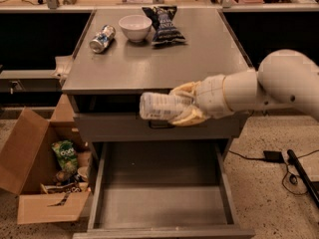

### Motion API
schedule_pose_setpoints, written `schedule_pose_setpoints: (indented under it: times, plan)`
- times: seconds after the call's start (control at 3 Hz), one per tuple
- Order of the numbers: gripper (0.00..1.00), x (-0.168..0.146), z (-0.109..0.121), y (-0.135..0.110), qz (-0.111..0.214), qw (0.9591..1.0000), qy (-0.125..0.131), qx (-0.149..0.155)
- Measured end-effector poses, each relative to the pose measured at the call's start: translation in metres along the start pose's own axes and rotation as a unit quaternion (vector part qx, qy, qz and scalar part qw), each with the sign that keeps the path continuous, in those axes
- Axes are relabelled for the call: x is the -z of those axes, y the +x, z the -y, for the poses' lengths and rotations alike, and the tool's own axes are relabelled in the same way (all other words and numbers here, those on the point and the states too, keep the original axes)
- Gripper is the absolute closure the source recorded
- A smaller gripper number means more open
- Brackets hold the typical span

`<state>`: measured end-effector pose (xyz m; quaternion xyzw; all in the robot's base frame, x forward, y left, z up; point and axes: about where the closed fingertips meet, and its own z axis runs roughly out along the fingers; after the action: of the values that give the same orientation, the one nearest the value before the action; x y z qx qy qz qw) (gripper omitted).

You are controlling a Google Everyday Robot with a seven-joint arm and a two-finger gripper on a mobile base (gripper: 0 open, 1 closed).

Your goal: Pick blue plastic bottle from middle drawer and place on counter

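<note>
While the middle drawer [160, 205] stands open below, the blue plastic bottle [160, 106] is held sideways, pinched between the fingers of the gripper [183, 105], level with the front edge of the surface [199, 59].

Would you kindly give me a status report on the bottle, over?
Pincer shut on bottle, in front of counter edge. Bottle sideways, above open drawer, not yet on counter. Can, bowl, snack bag at counter back.
</note>
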<state>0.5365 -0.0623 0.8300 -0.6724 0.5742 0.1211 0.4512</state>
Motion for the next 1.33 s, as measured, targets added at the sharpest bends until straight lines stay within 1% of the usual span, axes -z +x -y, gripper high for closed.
schedule_pose_setpoints:
  times: [0.33, 0.67, 1.0, 1.33]
  plan:
    - [1.0, 0.0, 0.057, -0.008, -0.011, 0.9995, 0.029, -0.001]
    - [1.0, -0.006, 0.096, -0.006, -0.011, 0.9988, 0.047, -0.009]
    - [1.0, -0.017, 0.13, 0.006, -0.013, 0.9984, 0.051, -0.02]
    - [1.0, -0.03, 0.164, 0.005, -0.013, 0.9981, 0.05, -0.032]
